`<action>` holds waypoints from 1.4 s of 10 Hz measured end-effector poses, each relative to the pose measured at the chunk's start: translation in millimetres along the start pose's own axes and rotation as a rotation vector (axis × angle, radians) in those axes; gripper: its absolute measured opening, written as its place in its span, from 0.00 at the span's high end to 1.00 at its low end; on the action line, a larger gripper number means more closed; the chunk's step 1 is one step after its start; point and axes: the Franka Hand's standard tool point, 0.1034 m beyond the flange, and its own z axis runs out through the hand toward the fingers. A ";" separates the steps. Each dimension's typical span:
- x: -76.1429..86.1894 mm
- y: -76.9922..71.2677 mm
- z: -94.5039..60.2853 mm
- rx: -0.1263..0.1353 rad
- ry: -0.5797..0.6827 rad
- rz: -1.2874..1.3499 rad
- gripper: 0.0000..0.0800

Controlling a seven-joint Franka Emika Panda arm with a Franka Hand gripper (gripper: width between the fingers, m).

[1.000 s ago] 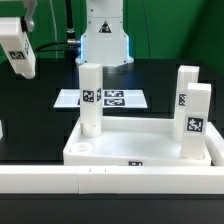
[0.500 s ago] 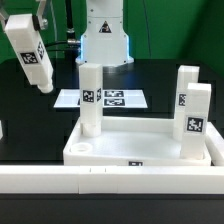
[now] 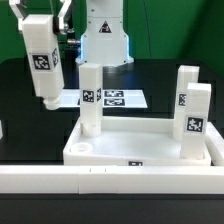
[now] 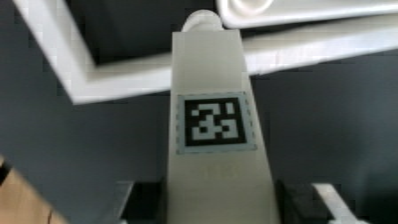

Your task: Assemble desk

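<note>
Three legs already stand in the tabletop [image 3: 140, 150], below and toward the exterior view's right of the gripper [image 3: 40, 12], leaving one near-corner socket [image 3: 82, 148] empty. The fourth leg [image 3: 43, 60], pinched at its top between the fingers, has swung in from the exterior view's left over the past second and turned nearly upright, hanging clear of the black table [image 3: 30, 120]; judged from that, insertion comes next. Beyond the tabletop lies the marker board [image 3: 128, 98], then the arm's white base [image 3: 105, 40] before a green backdrop. A long white rail [image 3: 110, 180] borders the front.
</note>
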 end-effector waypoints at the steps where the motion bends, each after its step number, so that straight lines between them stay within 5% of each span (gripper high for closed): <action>1: -3.7 -2.0 1.8 -0.016 0.040 0.011 0.64; 2: -8.7 -28.5 6.0 0.007 0.028 0.052 0.64; 5: -10.2 -62.8 8.5 0.032 0.056 0.020 0.64; 9: -12.9 -58.5 9.9 0.031 0.042 0.017 0.64; 10: -23.6 -25.1 7.6 0.018 0.056 -0.063 0.64; 11: -32.1 -10.4 10.0 0.020 0.049 -0.040 0.64; 14: -33.3 -7.3 13.7 0.049 0.044 -0.093 0.64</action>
